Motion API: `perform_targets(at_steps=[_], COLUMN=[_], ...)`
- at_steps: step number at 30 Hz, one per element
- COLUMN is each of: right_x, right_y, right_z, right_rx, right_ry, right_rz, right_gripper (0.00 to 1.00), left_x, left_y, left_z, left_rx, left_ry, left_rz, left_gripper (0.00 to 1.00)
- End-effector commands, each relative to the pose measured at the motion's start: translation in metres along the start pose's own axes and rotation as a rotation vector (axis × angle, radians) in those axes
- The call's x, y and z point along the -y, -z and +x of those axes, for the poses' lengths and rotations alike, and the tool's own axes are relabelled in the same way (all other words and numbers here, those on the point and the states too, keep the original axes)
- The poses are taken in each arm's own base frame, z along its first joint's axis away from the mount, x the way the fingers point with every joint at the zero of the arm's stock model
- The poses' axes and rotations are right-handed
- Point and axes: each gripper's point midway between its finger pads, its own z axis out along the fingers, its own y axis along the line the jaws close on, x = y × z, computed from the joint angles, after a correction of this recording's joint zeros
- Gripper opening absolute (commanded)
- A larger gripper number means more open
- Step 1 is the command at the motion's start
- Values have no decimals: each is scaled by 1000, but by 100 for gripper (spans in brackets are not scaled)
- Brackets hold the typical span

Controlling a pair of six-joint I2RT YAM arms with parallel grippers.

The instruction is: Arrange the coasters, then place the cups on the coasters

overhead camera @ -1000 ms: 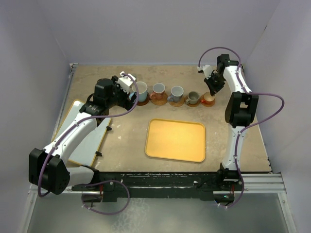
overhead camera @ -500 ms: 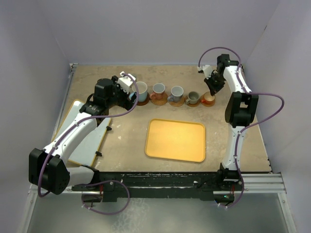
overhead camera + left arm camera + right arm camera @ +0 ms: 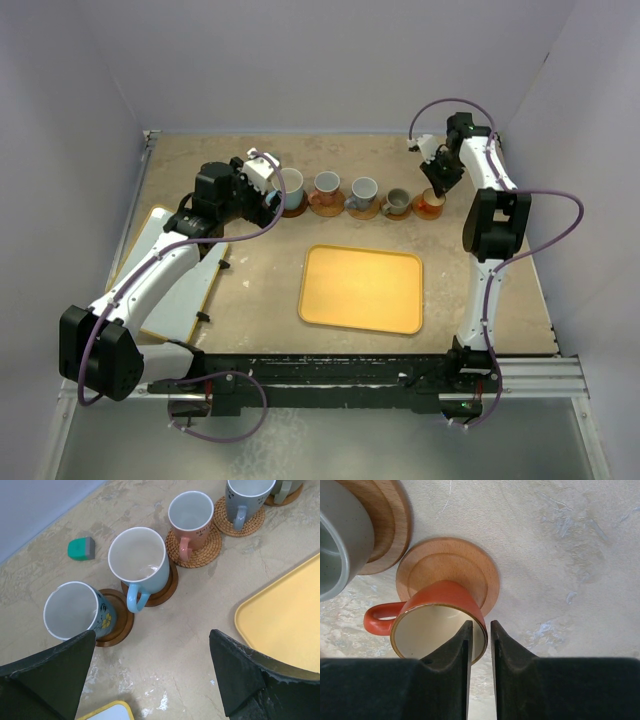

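Standing wide open, the left gripper (image 3: 150, 635) hovers just in front of two blue cups (image 3: 138, 560) on dark coasters (image 3: 170, 582). The right gripper (image 3: 480, 625), jaws narrow, straddles the rim of the small orange cup (image 3: 445, 597) on its coaster (image 3: 447, 560); actual grip cannot be told.

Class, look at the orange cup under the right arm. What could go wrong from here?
1. The right end effector straddles the rim of the orange cup, with one finger inside. If it lifts away at an angle, it could hook the rim and tip or drag the cup.
2. The cup seems to sit toward one side of its coaster, so a nudge might push it partly off.
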Motion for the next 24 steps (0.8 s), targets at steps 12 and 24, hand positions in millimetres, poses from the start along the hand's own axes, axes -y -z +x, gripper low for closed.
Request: perform_targets(at_steps=[12, 24], right_x=[12, 8], right_y=[38, 103], right_z=[-19, -35], right_rx=[77, 228], right_ry=[-10, -97], right_rz=[76, 197], right_gripper=[46, 100], left_x=[-5, -63], left_y=[5, 21], left_z=[-15, -21], left_rx=[53, 76], left_ry=[-33, 26], left_rz=[-9, -301], left_gripper=[92, 93])
